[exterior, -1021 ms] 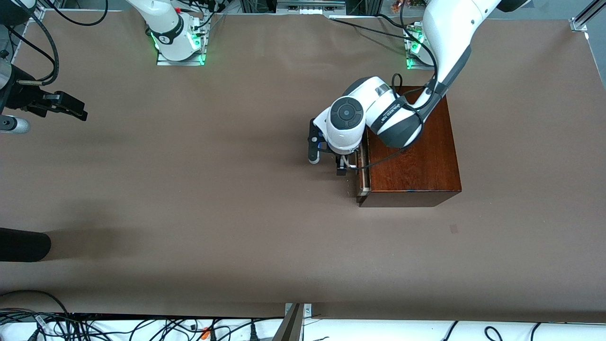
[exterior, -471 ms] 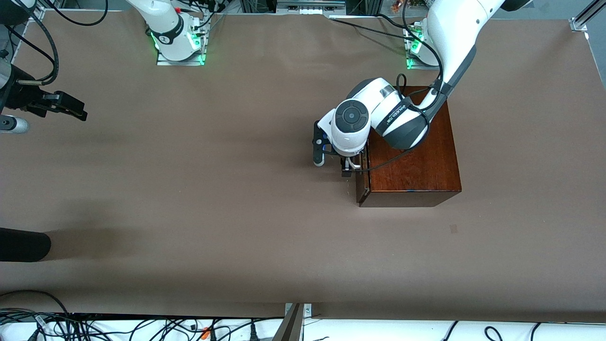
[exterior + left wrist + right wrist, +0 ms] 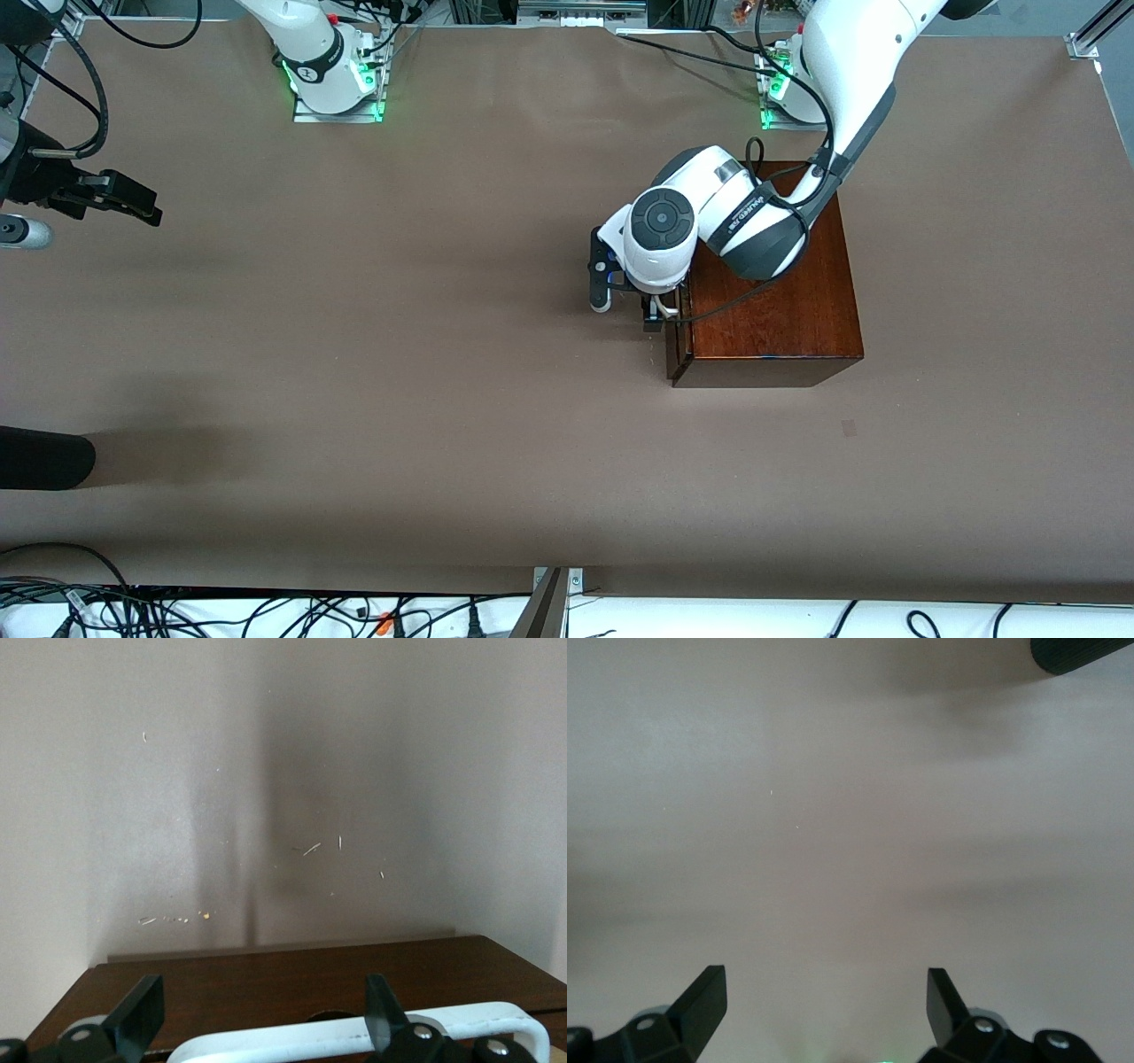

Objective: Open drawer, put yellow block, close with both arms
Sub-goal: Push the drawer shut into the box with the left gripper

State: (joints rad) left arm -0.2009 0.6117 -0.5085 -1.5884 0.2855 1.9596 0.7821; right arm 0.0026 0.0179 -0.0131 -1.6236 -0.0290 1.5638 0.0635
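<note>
The dark wooden box [image 3: 775, 301] stands toward the left arm's end of the table. Its drawer [image 3: 675, 341] sits pushed in, the reddish-brown front [image 3: 292, 979] level with the box. My left gripper [image 3: 657, 315] hangs in front of the drawer. It is open [image 3: 262, 1019], and its fingers stand wide on either side of the white bar handle [image 3: 354, 1038] without squeezing it. My right gripper [image 3: 142, 208] waits at the right arm's end of the table, open [image 3: 828, 992] over bare brown surface. The yellow block is out of view.
A black rounded object [image 3: 44, 456] juts in over the table at the right arm's end, nearer the camera; it also shows as a dark cylinder [image 3: 1081, 651]. Cables [image 3: 266, 611] lie along the near edge. The two arm bases [image 3: 332, 80] stand along the farthest edge.
The left gripper has moved toward the box and the drawer has slid in; the pale strip of its tray no longer shows. The right arm has not moved.
</note>
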